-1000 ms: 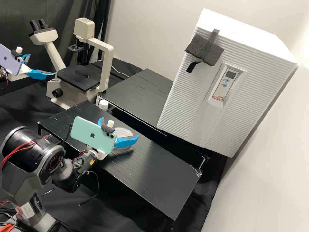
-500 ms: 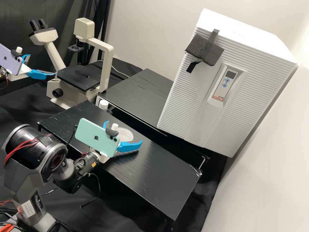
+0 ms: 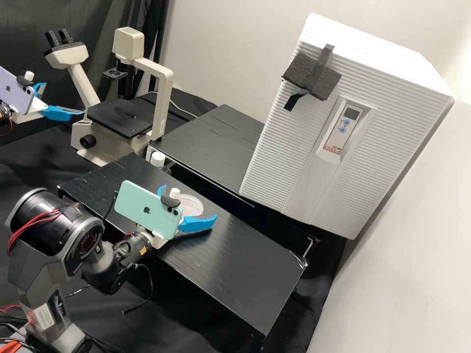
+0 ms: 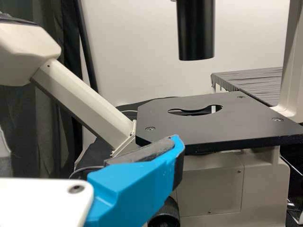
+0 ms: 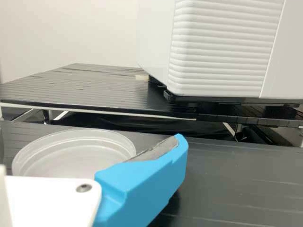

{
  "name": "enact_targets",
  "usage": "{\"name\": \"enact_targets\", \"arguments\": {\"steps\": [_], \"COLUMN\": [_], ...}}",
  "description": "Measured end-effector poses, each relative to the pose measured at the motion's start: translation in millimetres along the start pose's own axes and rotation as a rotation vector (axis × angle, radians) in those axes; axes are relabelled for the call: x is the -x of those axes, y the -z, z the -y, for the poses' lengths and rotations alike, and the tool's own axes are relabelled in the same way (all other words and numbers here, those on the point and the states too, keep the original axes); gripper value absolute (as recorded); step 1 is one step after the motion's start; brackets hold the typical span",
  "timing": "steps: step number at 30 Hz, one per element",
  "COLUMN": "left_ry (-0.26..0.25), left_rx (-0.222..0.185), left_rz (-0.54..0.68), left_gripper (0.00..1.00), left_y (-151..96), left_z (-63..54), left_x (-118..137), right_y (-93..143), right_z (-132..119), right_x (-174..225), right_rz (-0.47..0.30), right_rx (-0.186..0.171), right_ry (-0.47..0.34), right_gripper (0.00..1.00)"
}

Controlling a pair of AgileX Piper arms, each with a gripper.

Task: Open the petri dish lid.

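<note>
Petri dish (image 5: 71,153) is lying flat on the black low platform (image 3: 235,260), with the right gripper (image 3: 189,203) standing at it.

Claw state: the right gripper is holding its blue fingers (image 3: 197,223) wide apart, one of them passing close by the dish rim. The pictures are not establishing whether finger and rim are touching. The left gripper (image 3: 64,98) is also standing wide, beside the inverted microscope (image 3: 163,113), well apart from the dish, and is holding nothing.

Status, as judged from this position:
1. Approach: the right gripper is appearing largely positioned for work on the dish.
2. Grip: neither gripper is clamping the lid.
3. Lid: the views are not settling whether the lid is sitting on the base, so completion is not being confirmed.

Outstanding, assuming that the lid is seated: the right gripper is needing to centre on the lid edge, narrow lightly, lift the lid clear and set it aside, while the base is resting on the platform.
</note>
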Motion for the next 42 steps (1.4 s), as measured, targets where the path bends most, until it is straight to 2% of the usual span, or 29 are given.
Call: {"name": "enact_targets", "arguments": {"steps": [39, 42], "left_ry": [0.0, 0.0], "left_rx": [0.0, 0.0], "left_rz": [0.0, 0.0], "left_gripper": [1.0, 1.0], "left_y": [0.0, 0.0], "left_z": [0.0, 0.0], "left_x": [0.0, 0.0], "right_y": [-5.4, -8.4], "right_z": [-2.4, -11.7], "right_x": [-4.0, -2.5], "right_rz": [0.021, 0.028], "right_rx": [0.003, -0.027], "right_ry": [-0.008, -0.044], "right_gripper": [0.0, 0.0]}}
